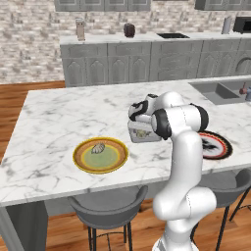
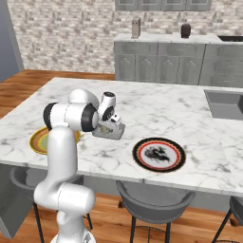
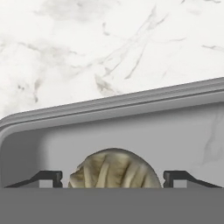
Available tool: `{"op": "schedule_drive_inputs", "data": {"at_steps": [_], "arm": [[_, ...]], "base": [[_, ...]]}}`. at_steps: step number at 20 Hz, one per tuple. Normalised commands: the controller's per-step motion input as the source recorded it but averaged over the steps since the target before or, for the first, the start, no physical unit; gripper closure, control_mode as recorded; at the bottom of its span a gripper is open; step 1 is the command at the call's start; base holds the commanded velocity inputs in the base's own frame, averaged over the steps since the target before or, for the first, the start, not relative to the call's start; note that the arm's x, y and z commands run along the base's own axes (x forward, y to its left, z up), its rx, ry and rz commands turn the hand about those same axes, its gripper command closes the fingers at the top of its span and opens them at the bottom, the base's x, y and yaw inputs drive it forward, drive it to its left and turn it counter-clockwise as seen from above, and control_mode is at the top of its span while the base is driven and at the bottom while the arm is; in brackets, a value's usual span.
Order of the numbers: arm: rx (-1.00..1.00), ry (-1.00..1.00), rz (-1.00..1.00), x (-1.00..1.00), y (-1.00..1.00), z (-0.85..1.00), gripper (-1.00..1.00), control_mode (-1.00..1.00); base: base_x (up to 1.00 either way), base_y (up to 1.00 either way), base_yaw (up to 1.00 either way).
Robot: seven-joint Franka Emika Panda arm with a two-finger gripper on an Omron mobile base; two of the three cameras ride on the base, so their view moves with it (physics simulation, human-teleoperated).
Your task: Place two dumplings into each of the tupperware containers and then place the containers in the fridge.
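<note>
Low in the hand view, a crimped beige dumpling point(image 3: 114, 169) is cut off by the frame's bottom, lying inside a grey translucent container point(image 3: 109, 111) with rounded corners on veined marble point(image 3: 87, 43). The gripper point(image 3: 114, 177) fingers stand wide on either side of it, apart

Flat even rendered light, bright, no clear source. Soft faint shadows under the yellow plate point(image 1: 100, 155) and stools point(image 1: 109, 203) below the counter point(image 1: 59, 127). No glare, no motion blur. Low-res, slightly soft edges; hand view close-up coarse, textures smeared.
</note>
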Motion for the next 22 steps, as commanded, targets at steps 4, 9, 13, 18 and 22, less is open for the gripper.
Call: {"op": "schedule_drive_inputs", "data": {"at_steps": [4,9,13,18,22], "arm": [[0.00,0.00,0.00,0.00,0.00,0.00,-1.00,-1.00],[0.00,0.00,0.00,0.00,0.00,0.07,-1.00,-1.00],[0.00,0.01,0.00,-0.11,0.00,0.51,-1.00,-1.00],[0.00,0.00,-0.01,-0.53,0.13,0.54,-1.00,-1.00],[-0.04,0.02,0.02,-0.47,0.88,0.46,-1.00,-1.00]], "base": [[0.00,0.00,0.00],[0.00,0.00,0.00],[0.00,0.00,0.00],[0.00,0.00,0.00],[0.00,0.00,0.00]]}}
